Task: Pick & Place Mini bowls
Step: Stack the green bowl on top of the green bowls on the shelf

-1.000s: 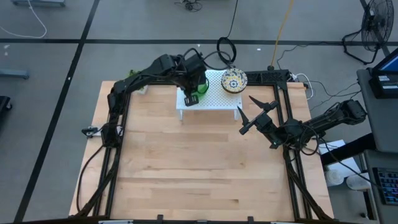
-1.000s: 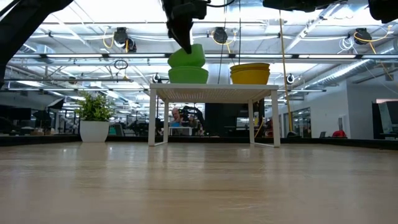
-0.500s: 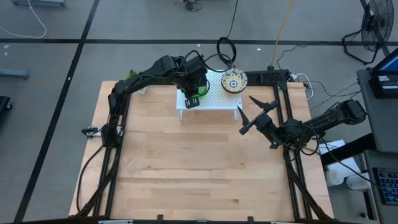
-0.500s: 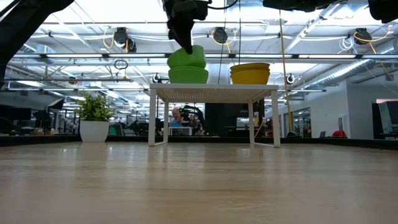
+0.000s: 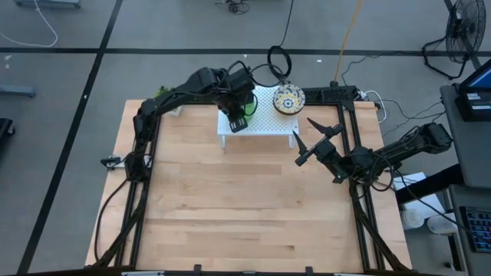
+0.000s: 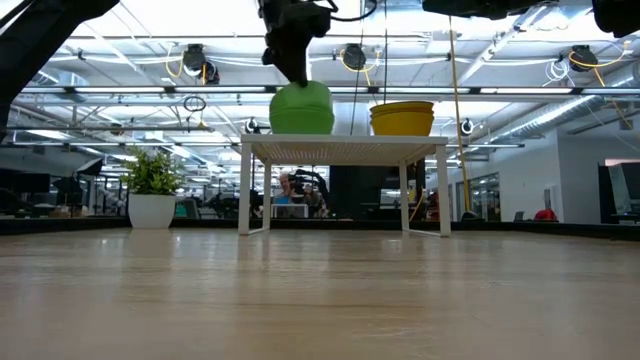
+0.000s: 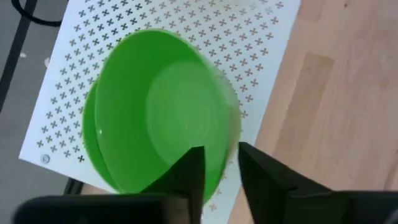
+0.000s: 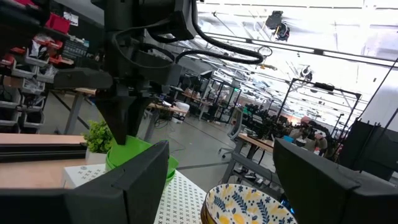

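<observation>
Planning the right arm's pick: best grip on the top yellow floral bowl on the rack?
Pinch the rim of the yellow floral bowl from above, one finger inside and one outside. It sits upright and nested on the white perforated rack, so only its rim is exposed. The right pincer is open beside the rack.

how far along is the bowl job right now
Nothing looks placed yet: the green bowls and yellow bowls sit stacked on the white rack. The left gripper is letting go of the top green bowl's rim. The right gripper waits open beside the rack. Moving every bowl is left.

White perforated rack (image 5: pixel 265 119) at table (image 5: pixel 230 207) rear; potted plant (image 6: pixel 152 190) beside.
</observation>
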Robot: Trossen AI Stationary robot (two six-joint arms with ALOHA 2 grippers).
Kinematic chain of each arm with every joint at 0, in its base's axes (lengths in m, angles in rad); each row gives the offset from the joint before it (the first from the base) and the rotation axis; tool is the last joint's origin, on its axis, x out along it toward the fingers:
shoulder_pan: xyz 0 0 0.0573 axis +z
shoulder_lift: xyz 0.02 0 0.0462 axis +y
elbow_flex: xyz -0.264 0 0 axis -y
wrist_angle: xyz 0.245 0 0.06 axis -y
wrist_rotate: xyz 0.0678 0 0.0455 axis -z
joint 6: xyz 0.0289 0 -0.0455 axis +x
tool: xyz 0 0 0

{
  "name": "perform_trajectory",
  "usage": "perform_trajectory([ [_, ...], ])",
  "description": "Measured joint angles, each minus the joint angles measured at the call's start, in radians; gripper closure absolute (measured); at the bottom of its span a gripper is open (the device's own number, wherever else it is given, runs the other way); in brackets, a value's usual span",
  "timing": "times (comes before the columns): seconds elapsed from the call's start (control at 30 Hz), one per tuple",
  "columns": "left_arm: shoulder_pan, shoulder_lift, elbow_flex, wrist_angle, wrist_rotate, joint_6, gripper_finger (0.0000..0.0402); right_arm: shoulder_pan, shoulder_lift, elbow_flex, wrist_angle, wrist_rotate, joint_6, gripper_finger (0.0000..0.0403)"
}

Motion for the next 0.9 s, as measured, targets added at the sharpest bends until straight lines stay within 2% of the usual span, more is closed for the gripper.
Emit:
perform_trajectory([
  [0.27, 0.003, -0.005, 0.0, -0.016, -0.032, 0.044, 0.022, 0.0, 0.0, 0.0, 0.0, 0.0, 0.0, 0.0129],
  [0.4, 0.004, -0.015, 0.0, -0.021, -0.098, 0.03, 0.0203, 0.0, 0.0, 0.0, 0.0, 0.0, 0.0, 0.0129],
  [0.5, 0.009, -0.016, 0.0, -0.02, -0.084, 0.033, 0.0205, 0.0, 0.0, 0.0, 0.0, 0.0, 0.0, 0.0129],
  [0.67, 0.008, -0.007, 0.0, -0.02, -0.002, 0.066, 0.0247, 0.0, 0.0, 0.0, 0.0, 0.0, 0.0, 0.0129],
  [0.9, 0.011, -0.007, 0.0, -0.014, -0.011, 0.068, 0.0383, 0.0, 0.0, 0.0, 0.0, 0.0, 0.0, 0.0129],
])
